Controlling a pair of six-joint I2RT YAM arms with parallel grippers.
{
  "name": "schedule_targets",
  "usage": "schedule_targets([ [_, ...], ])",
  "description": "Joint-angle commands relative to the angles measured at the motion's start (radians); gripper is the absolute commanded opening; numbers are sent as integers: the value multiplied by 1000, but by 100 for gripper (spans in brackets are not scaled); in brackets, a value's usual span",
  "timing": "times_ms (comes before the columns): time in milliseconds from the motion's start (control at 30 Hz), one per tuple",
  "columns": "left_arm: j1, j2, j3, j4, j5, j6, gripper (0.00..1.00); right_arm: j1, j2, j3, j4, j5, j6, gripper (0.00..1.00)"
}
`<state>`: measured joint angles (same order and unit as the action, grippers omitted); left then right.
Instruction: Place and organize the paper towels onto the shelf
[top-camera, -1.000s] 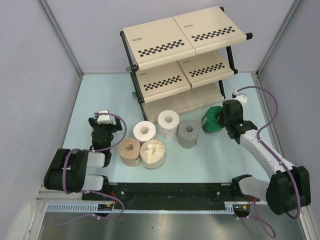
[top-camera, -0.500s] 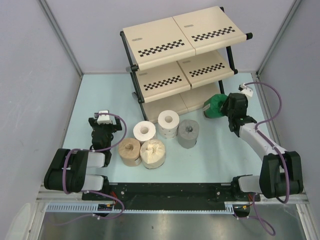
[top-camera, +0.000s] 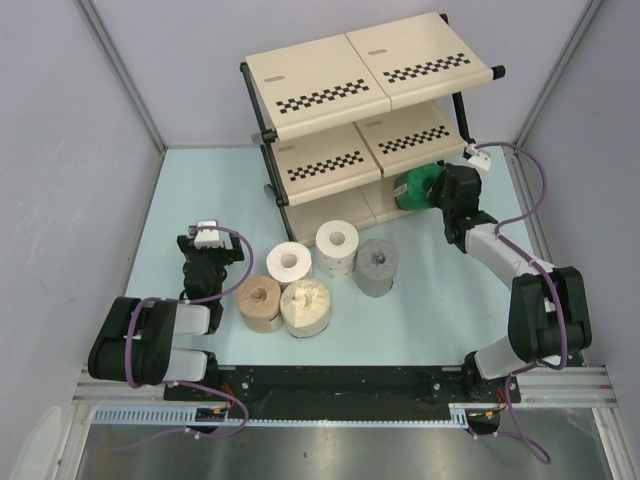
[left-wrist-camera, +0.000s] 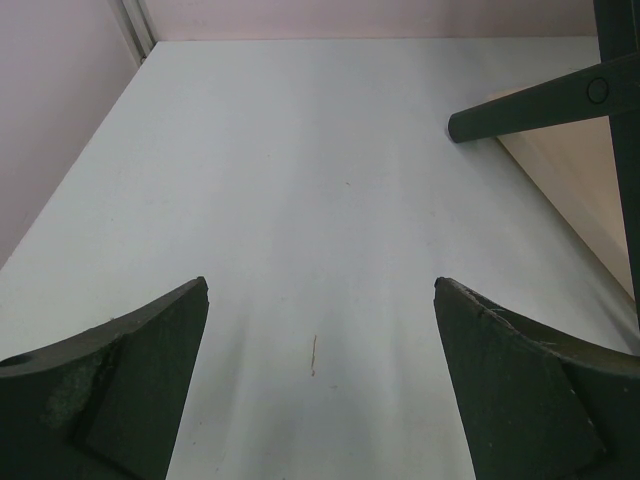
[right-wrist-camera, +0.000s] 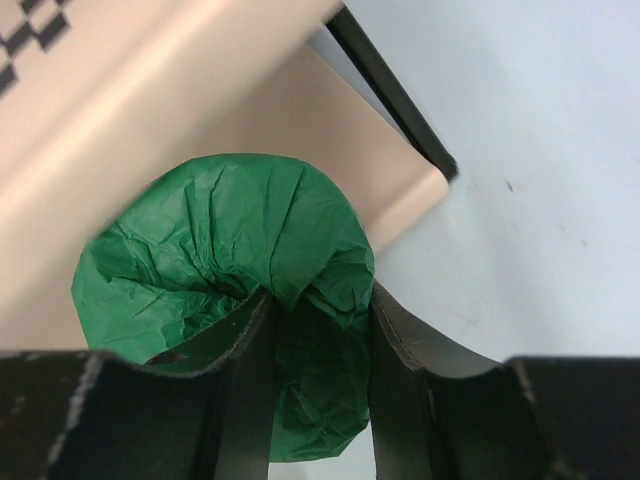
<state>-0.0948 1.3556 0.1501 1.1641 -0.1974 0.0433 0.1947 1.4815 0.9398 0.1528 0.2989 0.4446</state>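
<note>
- R arm (top-camera: 495, 245) reaches toward the shelf (top-camera: 360, 85). Its jaws are partly closed and pinch the green roll (right-wrist-camera: 225, 260), with crumpled green paper squeezed between the two fingers (right-wrist-camera: 245, 385).
- The green roll (top-camera: 418, 188) sticks out ahead of those jaws, at the right end of the shelf's bottom tier (right-wrist-camera: 300, 130) and over that panel's corner. Can't tell if it's resting on the panel or just held above it.
- L arm (top-camera: 150, 335) is held above the tabletop (top-camera: 210, 190). Its jaws are spread wide with nothing between them, only bare tabletop (left-wrist-camera: 320, 220).
- Ahead and to the right of the L jaws is the shelf's black frame foot (left-wrist-camera: 540, 110).
- The other 5 rolls stand clustered on the tabletop just right of the L jaws and well apart from the R jaws: two white rolls (top-camera: 290, 262) (top-camera: 337, 240), a grey roll (top-camera: 377, 265), a tan roll (top-camera: 259, 300) and a cream roll (top-camera: 306, 303).
- The tan and cream rolls are touching, nearest the arm bases.
</note>
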Motion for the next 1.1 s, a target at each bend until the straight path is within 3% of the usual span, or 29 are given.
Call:
schedule_targets([
  [0, 4, -15, 12, 37, 21, -5, 100, 17, 63, 117, 77, 48, -20, 36],
  [800, 4, -15, 12, 37, 21, -5, 100, 71, 289, 280, 105, 104, -72, 38],
  [1067, 4, -15, 12, 37, 21, -6, 100, 66, 303, 281, 110, 82, -43, 61],
])
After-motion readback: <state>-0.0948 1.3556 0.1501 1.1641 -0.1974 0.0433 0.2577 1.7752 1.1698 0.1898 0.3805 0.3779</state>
